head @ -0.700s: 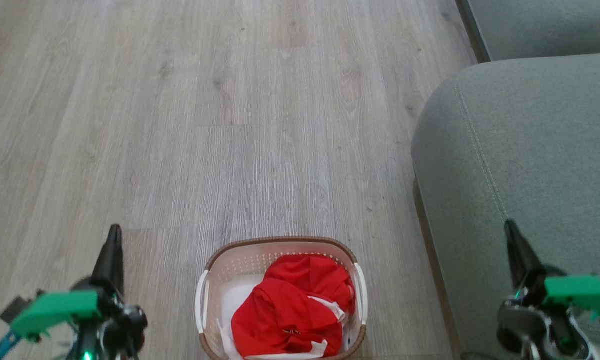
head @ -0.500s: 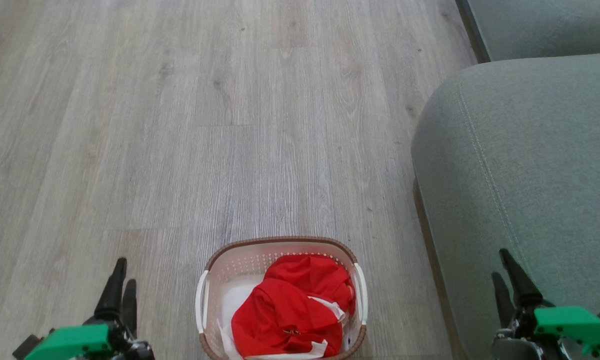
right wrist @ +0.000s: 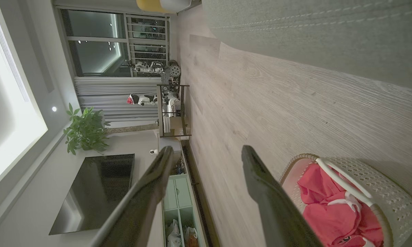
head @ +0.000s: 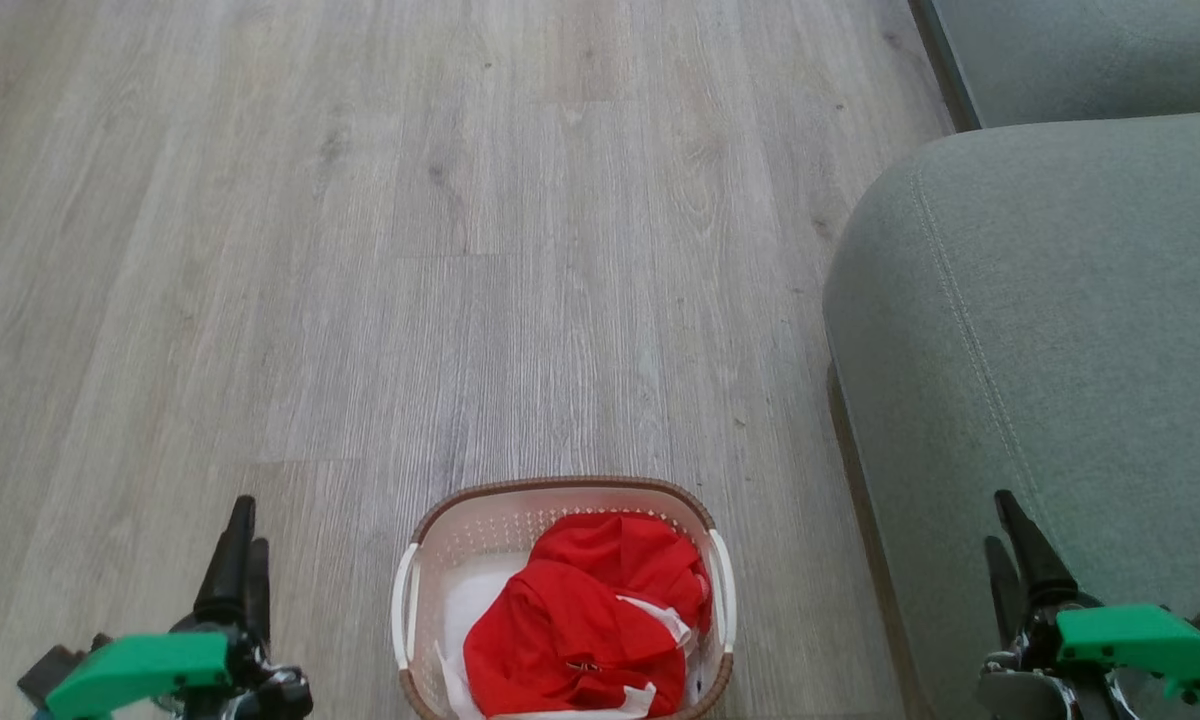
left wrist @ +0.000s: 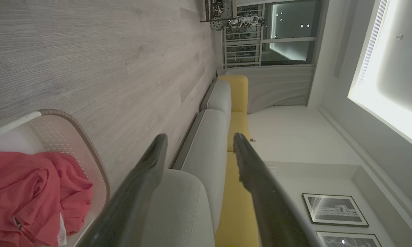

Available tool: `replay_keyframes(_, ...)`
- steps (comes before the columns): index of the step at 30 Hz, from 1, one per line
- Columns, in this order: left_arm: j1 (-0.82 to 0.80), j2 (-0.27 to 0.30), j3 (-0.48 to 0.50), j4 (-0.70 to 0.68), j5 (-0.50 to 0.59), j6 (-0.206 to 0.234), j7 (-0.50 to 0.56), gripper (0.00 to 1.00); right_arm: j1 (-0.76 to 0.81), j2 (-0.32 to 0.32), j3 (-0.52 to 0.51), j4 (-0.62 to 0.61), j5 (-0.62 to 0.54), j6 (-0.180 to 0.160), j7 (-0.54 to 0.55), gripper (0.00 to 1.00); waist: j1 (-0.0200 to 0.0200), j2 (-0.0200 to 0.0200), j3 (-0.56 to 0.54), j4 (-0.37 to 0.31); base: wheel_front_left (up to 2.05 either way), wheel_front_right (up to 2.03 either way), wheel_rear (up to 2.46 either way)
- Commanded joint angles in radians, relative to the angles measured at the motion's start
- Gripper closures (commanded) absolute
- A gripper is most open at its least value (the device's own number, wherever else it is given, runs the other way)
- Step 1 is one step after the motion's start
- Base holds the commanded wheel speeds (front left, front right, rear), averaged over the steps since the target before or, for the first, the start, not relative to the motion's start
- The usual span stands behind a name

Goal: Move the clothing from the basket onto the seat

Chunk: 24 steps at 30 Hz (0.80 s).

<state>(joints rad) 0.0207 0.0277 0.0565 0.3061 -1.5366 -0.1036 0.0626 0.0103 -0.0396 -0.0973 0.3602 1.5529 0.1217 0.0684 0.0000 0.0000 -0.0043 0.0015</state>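
Observation:
The white perforated basket [head: 415,590] with a brown rim stands on the floor at the bottom centre. Crumpled inside it lies the red clothing [head: 585,625] with white trim; it also shows as the clothing [left wrist: 31,192] and the clothing [right wrist: 329,209]. The grey-green seat [head: 1050,330] rises just right of the basket. My left gripper [head: 250,525] hovers over the floor left of the basket, open and holding nothing, as the left gripper [left wrist: 199,137] shows. My right gripper [head: 1000,520] hangs over the seat's front part, open and empty, as the right gripper [right wrist: 207,149] shows.
Pale wood floor [head: 460,250] stretches ahead and to the left. A second sofa cushion [head: 1090,50] sits at the back right. Yellow cushions [left wrist: 237,130] line the sofa's back. Across the room stand a dark TV [right wrist: 96,192], a plant [right wrist: 86,130] and a shelf [right wrist: 171,109].
Both grippers have dropped lower in the head view and turned, so two fingers of each now show. Basket and clothing have not moved.

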Motion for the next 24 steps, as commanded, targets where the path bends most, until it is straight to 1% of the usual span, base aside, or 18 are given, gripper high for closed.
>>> replay_keyframes(1,-0.035,0.009,0.0,-0.049,0.024,0.005,-0.011,0.0,-0.042,-0.006,0.002,-0.038,-0.021,0.001,-0.012,0.0,0.0,0.0,0.0,0.0,0.0,0.0,0.0)
replay_keyframes(11,-0.034,0.011,-0.026,-0.107,0.142,0.039,-0.041,0.0,-0.043,-0.007,0.011,-0.079,-0.142,0.002,-0.041,0.0,0.0,0.0,-0.003,0.003,0.0,0.0,0.0)
replay_keyframes(24,-0.029,0.012,-0.076,-0.163,0.371,0.08,-0.079,0.0,-0.038,-0.007,0.048,-0.141,-0.362,0.003,-0.08,0.0,0.0,0.0,-0.005,0.006,0.0,0.0,0.0)
